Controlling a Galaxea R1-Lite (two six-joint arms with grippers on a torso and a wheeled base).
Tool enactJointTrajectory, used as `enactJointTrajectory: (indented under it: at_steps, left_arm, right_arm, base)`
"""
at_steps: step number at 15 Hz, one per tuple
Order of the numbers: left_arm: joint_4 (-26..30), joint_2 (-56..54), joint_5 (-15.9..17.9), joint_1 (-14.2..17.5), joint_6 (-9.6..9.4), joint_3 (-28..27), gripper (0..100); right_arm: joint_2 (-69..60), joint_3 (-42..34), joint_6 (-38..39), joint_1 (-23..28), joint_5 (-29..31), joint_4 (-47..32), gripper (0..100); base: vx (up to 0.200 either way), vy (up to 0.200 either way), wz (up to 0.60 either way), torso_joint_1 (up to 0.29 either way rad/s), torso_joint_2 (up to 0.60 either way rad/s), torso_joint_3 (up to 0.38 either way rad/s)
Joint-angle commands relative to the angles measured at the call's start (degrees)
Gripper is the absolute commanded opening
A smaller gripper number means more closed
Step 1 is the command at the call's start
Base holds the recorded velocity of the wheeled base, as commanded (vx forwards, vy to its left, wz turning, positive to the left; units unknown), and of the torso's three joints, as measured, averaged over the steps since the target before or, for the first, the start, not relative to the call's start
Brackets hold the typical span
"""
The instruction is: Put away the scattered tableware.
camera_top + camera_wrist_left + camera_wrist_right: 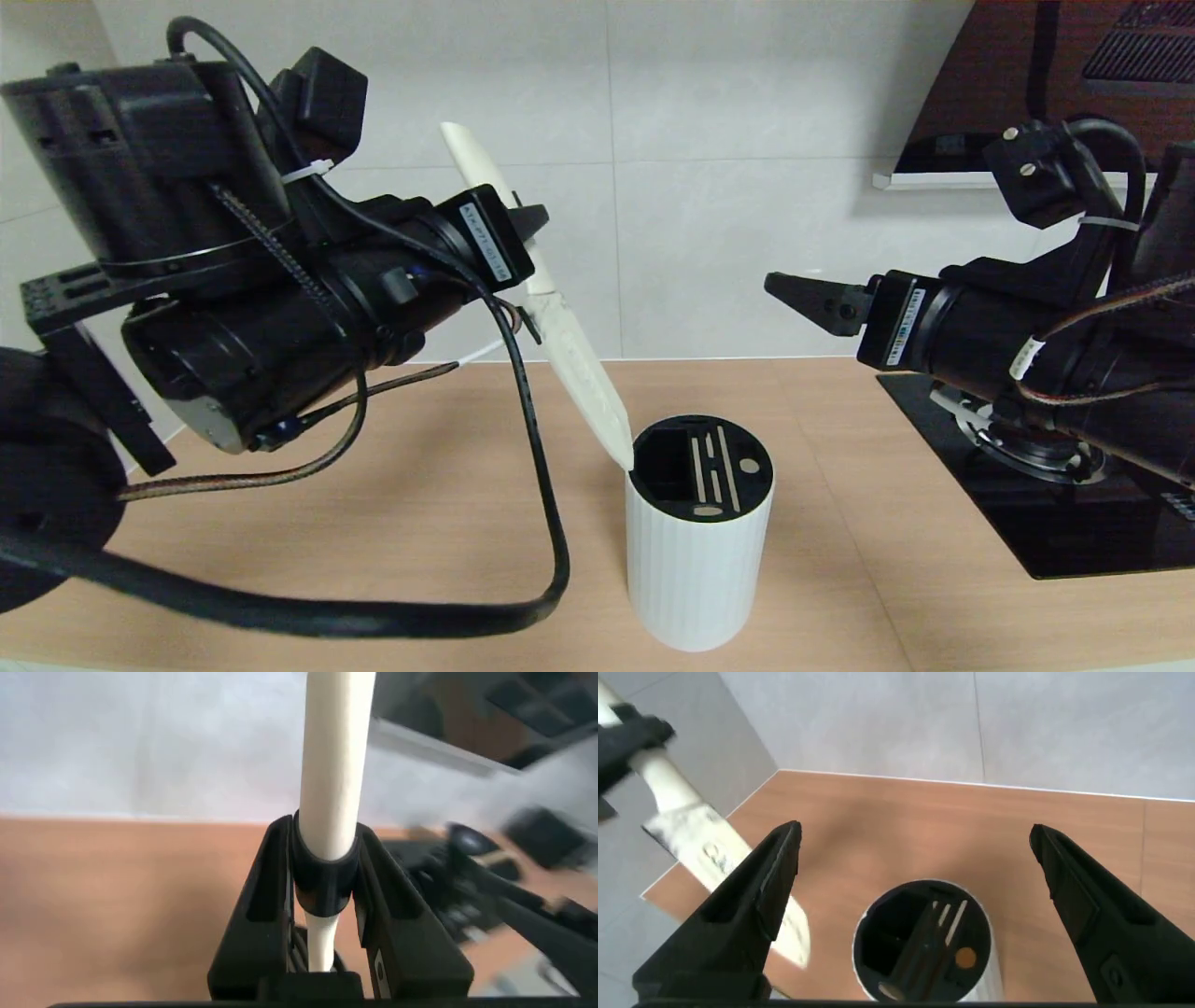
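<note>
White knife point(579, 373) in left jaws, tip at holder point(695, 579)

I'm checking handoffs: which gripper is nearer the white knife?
Left. The left gripper is clamped on the knife handle, with the blade tip at the holder rim. The right gripper hangs open, apart, on the holder's other side.

The knife point(579, 364) is leaning tip-down at the holder's point(698, 569) left rim. The holder is standing mid-counter point(373, 523), with the cooktop point(1074, 532) sitting off to its right.
</note>
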State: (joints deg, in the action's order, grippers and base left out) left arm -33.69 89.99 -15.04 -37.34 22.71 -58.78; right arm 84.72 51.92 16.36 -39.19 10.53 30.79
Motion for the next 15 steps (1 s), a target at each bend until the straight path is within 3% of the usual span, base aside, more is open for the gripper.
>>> enactJointTrajectory:
  at_steps: [1,3,4,5,6,7,8,9,10,15]
  left_arm:
    - [-0.3,2.6,-7.2,-3.5,-3.99,-1.8,0]
    - [-2.7,5.1,-16.7,-7.6,-7.42,-1.3,0]
    - [-4.6,5.7,-18.4,-8.3,-8.12,-1.3,0]
    - [-8.2,7.6,-21.3,-9.4,-10.76,-1.2,0]
    - [-10.3,8.7,-23.5,-10.2,-11.99,-1.3,0]
    - [-14.6,11.9,-27.7,-11.2,-14.27,-2.3,0]
    - [-18.3,13.3,-29.3,-12.3,-16.65,-2.3,0]
    - [-22.1,14.3,-29.6,-13.0,-18.84,-1.6,0]
    - [-24.5,14.5,-29.5,-14.1,-19.72,-1.2,0]
    - [-25.4,15.0,-29.3,-16.9,-19.81,0.4,0]
  right_arm:
    - [0.3,-0.1,0.0,0.3,0.0,0.1,100]
    - [0.2,-0.5,0.0,0.5,0.0,0.1,100]
    - [0.2,-0.5,0.0,0.8,0.0,0.1,100]
    - [0.4,-0.5,0.0,0.8,0.0,0.1,100]
    - [0.7,-0.6,0.0,0.8,0.0,0.1,100]
    - [0.9,-0.6,0.0,0.8,0.0,0.1,100]
    - [1.0,-0.6,0.0,0.8,0.0,0.1,100]
    - [1.1,-0.6,0.0,0.8,0.0,0.1,100]
    - [1.1,-0.6,0.0,0.8,0.0,0.1,100]
    - [1.2,-0.9,0.0,0.9,0.0,0.1,100]
  base:
    - [0.0,0.0,0.0,0.0,0.0,0.0]
    - [0.0,0.0,0.0,0.0,0.0,0.0]
    - [0.0,0.0,0.0,0.0,0.0,0.0]
    - [0.0,0.0,0.0,0.0,0.0,0.0]
    - [0.0,0.0,0.0,0.0,0.0,0.0]
    - [0.0,0.0,0.0,0.0,0.0,0.0]
    - [0.0,0.0,0.0,0.0,0.0,0.0]
    - [0.0,0.0,0.0,0.0,0.0,0.0]
    - [0.0,0.0,0.0,0.0,0.0,0.0]
    - [0.0,0.0,0.0,0.0,0.0,0.0]
